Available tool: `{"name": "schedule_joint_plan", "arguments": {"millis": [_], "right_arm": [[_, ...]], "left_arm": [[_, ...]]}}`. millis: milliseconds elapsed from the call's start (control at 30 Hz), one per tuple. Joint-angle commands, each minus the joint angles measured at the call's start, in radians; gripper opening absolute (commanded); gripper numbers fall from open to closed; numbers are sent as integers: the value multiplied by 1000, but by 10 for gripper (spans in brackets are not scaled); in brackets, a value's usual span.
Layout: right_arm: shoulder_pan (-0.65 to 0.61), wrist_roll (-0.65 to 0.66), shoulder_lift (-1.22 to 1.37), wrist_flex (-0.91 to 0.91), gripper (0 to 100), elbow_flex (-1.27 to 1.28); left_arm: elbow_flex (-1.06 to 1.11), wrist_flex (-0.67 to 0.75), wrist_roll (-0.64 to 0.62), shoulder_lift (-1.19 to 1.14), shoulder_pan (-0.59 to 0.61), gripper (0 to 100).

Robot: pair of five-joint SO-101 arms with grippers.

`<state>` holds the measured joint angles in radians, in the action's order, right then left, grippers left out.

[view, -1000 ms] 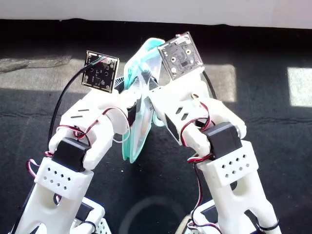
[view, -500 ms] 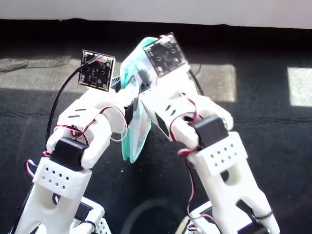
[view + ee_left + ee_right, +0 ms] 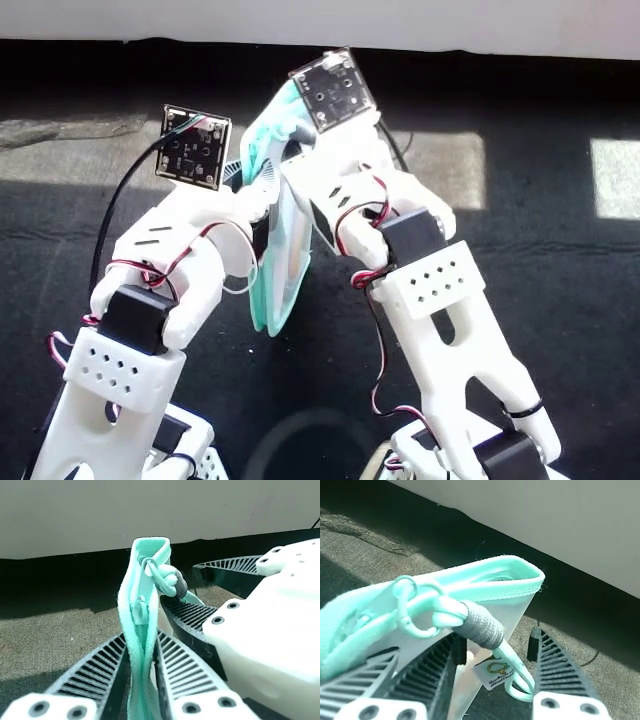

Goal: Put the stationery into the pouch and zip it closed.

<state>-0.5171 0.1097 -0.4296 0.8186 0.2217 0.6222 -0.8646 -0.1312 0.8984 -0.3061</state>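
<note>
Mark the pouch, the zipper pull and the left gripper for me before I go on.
pouch [image 3: 274, 288]: high view, on its lower body between the arms.
zipper pull [image 3: 481, 626]: right wrist view, on the grey wrapped knot.
left gripper [image 3: 142, 639]: left wrist view, midway between its jaws, at the pouch's edge.

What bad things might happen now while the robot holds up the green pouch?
The left gripper pinches only a narrow edge strip of the pouch, which hangs above the table, so it might slip out and drop. The right gripper has its jaws apart around the thin zipper pull, so they might close beside it and miss. If it does catch and tugs hard, the pouch might be pulled out of the left gripper.
</note>
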Motion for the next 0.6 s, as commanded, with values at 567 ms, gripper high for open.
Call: {"name": "schedule_joint_plan", "arguments": {"millis": [567], "right_arm": [[-77, 250, -1, 197, 246, -194]], "left_arm": [[-10, 0, 9, 4, -45, 18]]}}
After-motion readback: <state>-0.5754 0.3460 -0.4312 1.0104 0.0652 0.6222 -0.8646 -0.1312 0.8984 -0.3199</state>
